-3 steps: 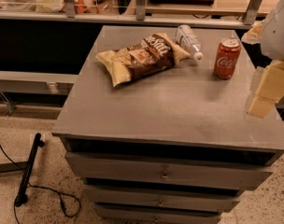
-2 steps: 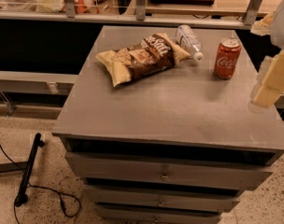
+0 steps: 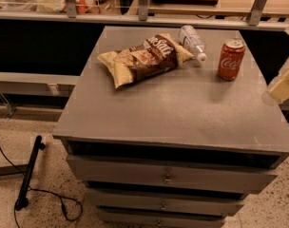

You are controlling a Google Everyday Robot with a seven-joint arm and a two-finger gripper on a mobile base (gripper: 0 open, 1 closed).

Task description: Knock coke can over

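Pincer (image 3: 282,84) at right edge, well apart from the can (image 3: 231,60) — open; a hard swipe might drive it into the bottle (image 3: 192,41).

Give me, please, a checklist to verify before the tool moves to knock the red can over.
1. Small red aluminium coke can stands upright on the grey cabinet top: ok.
2. Tool is in view, at the right edge, right of the can and apart from it: ok.
3. Bare top between tool and can: ok.
4. Clear plastic water bottle lies left of the can, not touching it: ok.
5. Brown and yellow chip bag lies well away from the can: ok.
6. Tool height matches the can: cannot tell.
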